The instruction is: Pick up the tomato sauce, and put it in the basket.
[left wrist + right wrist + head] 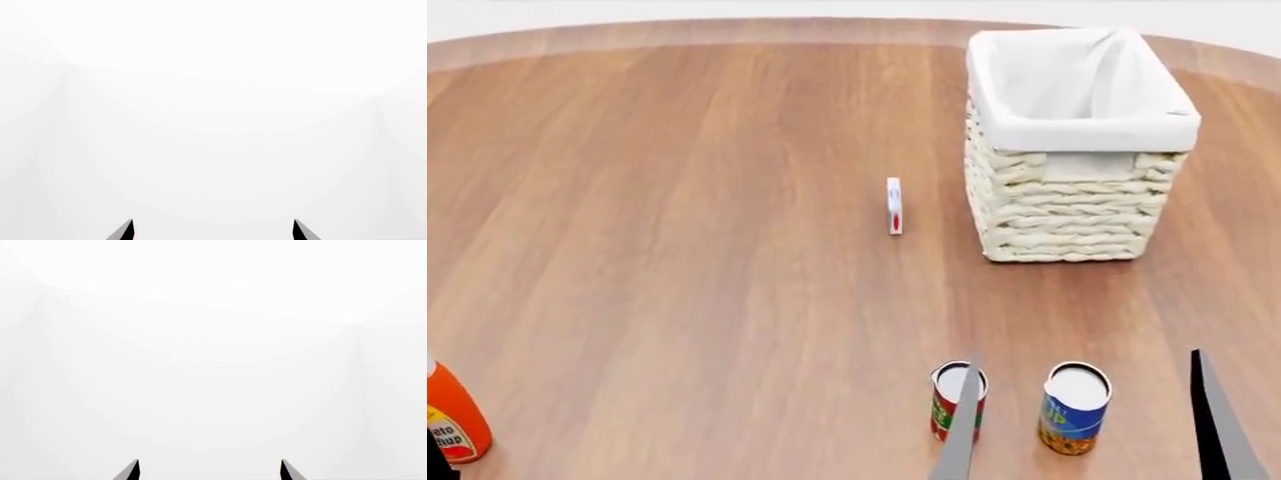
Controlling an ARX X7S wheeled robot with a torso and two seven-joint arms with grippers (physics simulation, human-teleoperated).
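Note:
The tomato sauce can (944, 402), red label with a green band, stands near the table's front edge in the head view. One finger (961, 435) of my right gripper (1084, 358) partly covers it. That gripper is open and empty, raised in front of both cans. The cream wicker basket (1086, 131) with its white liner stands at the back right, empty as far as I can see. Both wrist views show only blank white beyond open fingertips: the left gripper (213, 222) and the right gripper (209, 462) hold nothing. The left gripper just shows at the bottom-left corner of the head view.
A blue-and-yellow can (1074, 410) stands right beside the tomato sauce, between my right fingers as seen from the head. An orange ketchup bottle (451, 418) is at the front left edge. A small white-and-red object (894, 205) lies mid-table, left of the basket. The wooden table (694, 250) is round.

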